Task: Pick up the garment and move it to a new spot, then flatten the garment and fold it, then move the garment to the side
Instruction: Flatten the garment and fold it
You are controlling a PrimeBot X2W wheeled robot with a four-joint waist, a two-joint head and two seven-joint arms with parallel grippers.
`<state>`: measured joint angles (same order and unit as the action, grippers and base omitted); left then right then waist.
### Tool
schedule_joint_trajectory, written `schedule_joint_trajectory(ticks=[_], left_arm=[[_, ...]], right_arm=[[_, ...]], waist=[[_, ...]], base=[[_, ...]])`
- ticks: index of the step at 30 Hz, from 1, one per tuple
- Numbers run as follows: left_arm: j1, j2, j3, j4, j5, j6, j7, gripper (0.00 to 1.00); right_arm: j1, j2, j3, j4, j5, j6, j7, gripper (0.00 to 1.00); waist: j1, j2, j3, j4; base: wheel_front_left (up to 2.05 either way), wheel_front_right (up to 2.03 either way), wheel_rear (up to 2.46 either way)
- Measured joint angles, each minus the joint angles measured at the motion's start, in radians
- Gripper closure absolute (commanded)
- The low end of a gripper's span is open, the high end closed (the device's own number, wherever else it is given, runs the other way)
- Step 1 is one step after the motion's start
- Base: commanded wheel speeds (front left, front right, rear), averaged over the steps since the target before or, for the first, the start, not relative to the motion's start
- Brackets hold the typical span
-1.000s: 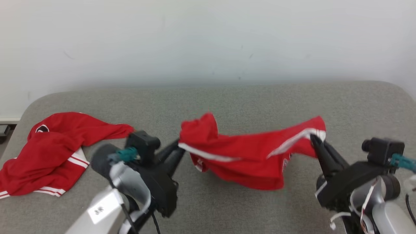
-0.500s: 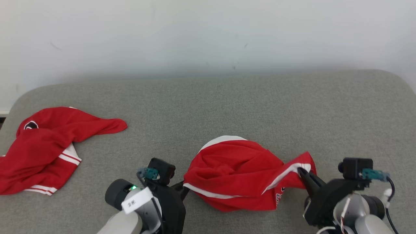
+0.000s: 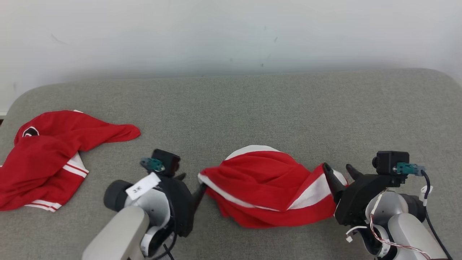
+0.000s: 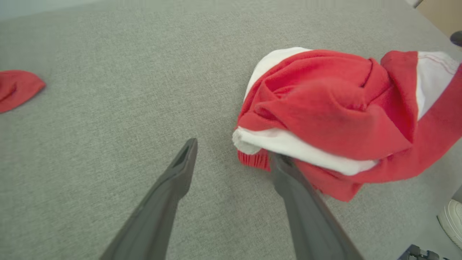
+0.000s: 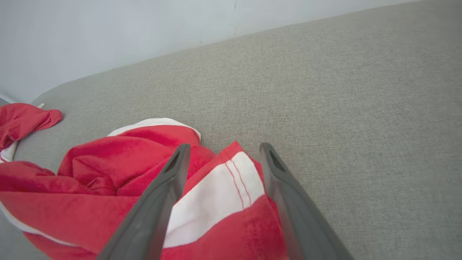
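While bunched at mid-front: garment (image 3: 267, 180), red with white bands, heaped on grey padded surface (image 3: 252, 104) between both claws.
Far edge: runs straight beneath pale wall (image 3: 231, 32), curving down at rounded corners left and right.
Open room: broad bare stretch from heap back to far edge; more bare fabric out past right claw; bare strip between heap and second red garment (image 3: 50, 159).
Left margin: second red garment, striped white at hem, sprawled at left edge, well apart from heap.
Left claw (image 4: 234, 151): spread wide, low over surface at heap's left end; one fingertip touching ribbed red hem under white band, other fingertip over bare grey fabric; closed on nothing.
Right claw (image 5: 224, 146): parted moderately at heap's right end; fingers straddling white-banded corner with double stitching; cloth lying between and beneath them, not pinched.
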<state>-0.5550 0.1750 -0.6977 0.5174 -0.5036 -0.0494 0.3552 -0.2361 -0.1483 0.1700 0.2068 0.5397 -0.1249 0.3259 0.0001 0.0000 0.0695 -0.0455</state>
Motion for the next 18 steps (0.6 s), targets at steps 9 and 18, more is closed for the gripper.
schedule_joint_trajectory(ticks=[9, 18], left_arm=[[0.025, 0.044, 0.1, -0.052, -0.008, 0.087, -0.14, 0.0], [0.205, 0.087, 0.152, -0.206, 0.012, 0.147, -0.313, 0.0]], right_arm=[[0.016, -0.015, -0.073, -0.021, -0.063, 0.0, -0.095, 0.0], [0.125, -0.008, -0.125, -0.132, -0.078, -0.003, -0.23, 0.0]], waist=[[0.0, 0.0, -0.031, 0.015], [-0.0001, -0.0001, -0.081, 0.026]], base=[[0.0, 0.0, 0.0], [0.0, 0.0, 0.0]])
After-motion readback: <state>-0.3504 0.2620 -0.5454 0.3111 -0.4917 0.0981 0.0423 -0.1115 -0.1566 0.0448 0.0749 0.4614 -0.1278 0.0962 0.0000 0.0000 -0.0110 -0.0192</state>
